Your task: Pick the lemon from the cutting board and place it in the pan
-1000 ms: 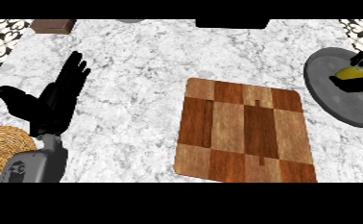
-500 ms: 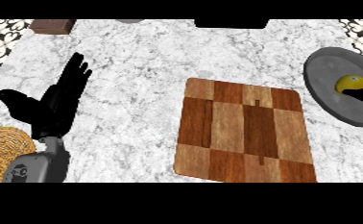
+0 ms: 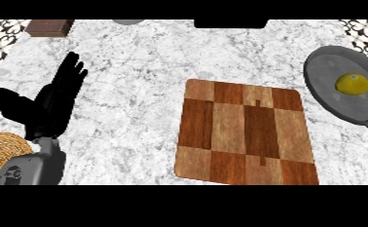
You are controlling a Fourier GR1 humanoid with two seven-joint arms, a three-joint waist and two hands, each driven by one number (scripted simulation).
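**Lemon seen in the pan, left hand at rest**

Fingers (image 3: 66, 77) of the left hand (image 3: 50, 106) are held straight and slightly spread, gripping nothing, at the left of the marble counter (image 3: 137, 60). A wooden cutting board (image 3: 244, 131) is seen at centre right. Farther right, the lemon (image 3: 352, 83) is found lying inside the grey pan (image 3: 323, 75).

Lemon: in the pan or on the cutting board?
In the pan. The lemon sits inside the grey pan at the right edge; the cutting board has nothing on it.
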